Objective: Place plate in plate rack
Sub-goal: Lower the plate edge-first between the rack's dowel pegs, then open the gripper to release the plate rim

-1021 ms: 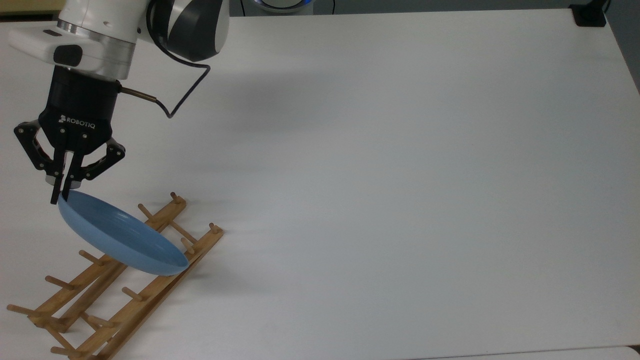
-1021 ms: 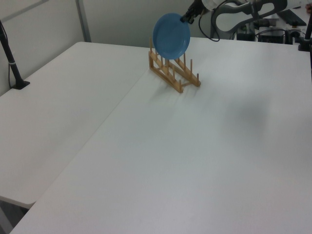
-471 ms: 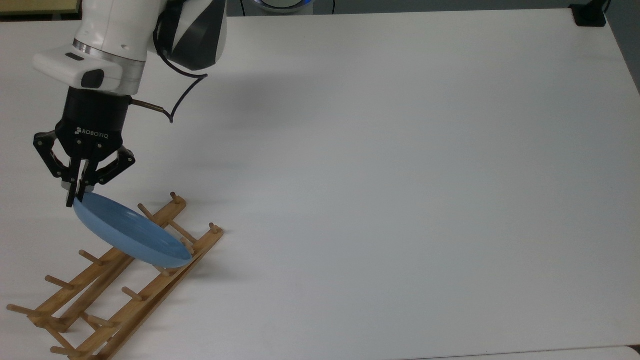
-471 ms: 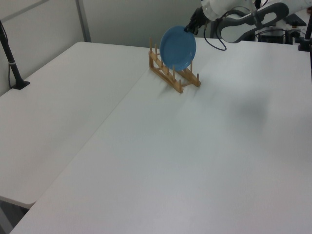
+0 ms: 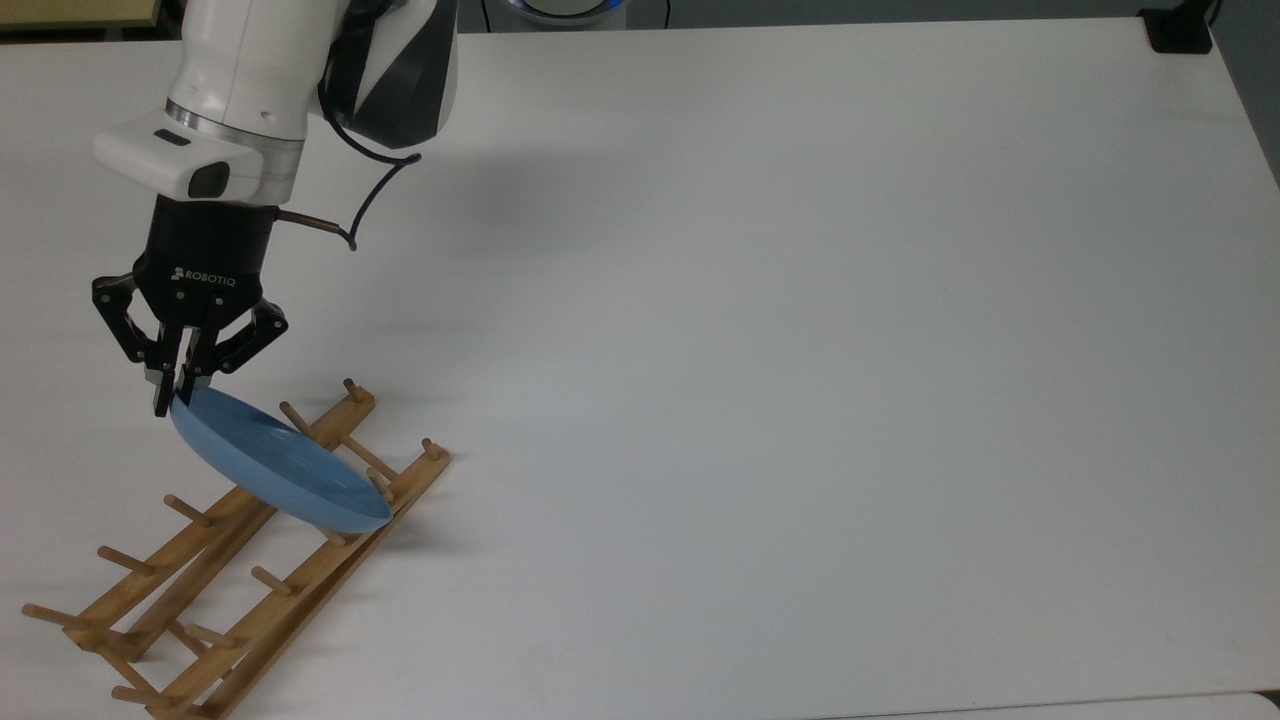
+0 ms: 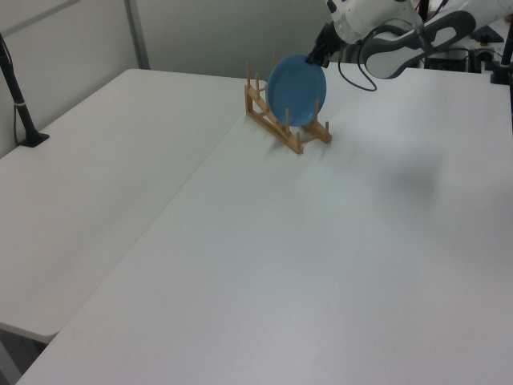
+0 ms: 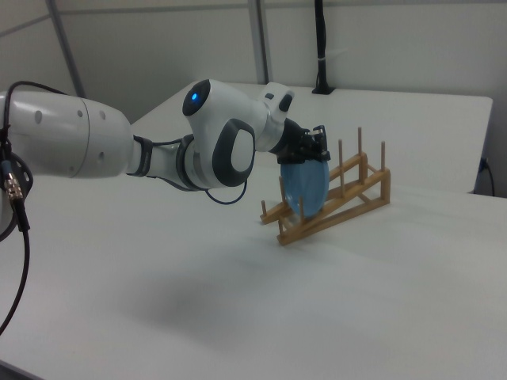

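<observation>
The light-blue plate (image 5: 280, 466) stands nearly on edge across the wooden plate rack (image 5: 262, 590), low between the upright pegs near the rack's right end in the top view. My gripper (image 5: 170, 400) is shut on the plate's upper-left rim. In the left view the plate (image 6: 296, 89) sits upright among the pegs of the rack (image 6: 282, 124), with the gripper (image 6: 318, 54) on its top edge. In the right view the plate (image 7: 306, 186) hangs below the gripper (image 7: 310, 153) inside the rack (image 7: 342, 200). Whether the plate's lower edge rests on the rails is hidden.
The white table (image 5: 800, 350) spreads wide to the top view's right of the rack. A black post base (image 5: 1180, 28) sits at its far right corner. In the left view a black stand (image 6: 20, 100) rises at the left table's edge.
The gripper has carried the plate down and toward the top view's right, deeper between the rack's pegs. The plate now stands steeper. The rack has shifted slightly.
</observation>
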`<state>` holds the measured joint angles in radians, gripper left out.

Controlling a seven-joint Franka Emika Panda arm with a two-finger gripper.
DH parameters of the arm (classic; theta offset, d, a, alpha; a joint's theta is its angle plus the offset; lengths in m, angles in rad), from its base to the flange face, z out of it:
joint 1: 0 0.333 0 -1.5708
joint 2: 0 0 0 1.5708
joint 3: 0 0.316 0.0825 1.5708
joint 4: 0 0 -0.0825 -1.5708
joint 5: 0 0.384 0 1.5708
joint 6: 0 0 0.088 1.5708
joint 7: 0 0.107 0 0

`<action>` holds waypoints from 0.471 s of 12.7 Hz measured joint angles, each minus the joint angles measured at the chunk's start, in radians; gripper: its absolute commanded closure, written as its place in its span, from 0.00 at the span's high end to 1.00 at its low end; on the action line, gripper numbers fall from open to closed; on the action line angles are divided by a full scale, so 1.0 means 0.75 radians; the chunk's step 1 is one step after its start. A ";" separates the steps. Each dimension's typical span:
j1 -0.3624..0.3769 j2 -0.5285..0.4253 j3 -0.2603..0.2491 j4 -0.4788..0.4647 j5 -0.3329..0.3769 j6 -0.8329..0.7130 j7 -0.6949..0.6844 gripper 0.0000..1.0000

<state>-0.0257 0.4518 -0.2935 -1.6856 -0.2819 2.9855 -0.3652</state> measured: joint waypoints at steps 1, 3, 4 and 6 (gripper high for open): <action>0.000 0.001 0.000 -0.003 0.000 0.000 0.000 1.00; 0.000 0.000 0.000 -0.003 0.001 0.002 0.018 1.00; 0.000 0.000 0.000 -0.002 0.002 0.003 0.051 1.00; 0.006 -0.001 0.003 -0.002 0.002 0.004 0.173 1.00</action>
<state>-0.0212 0.4512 -0.2910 -1.6871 -0.2807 2.9882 -0.2352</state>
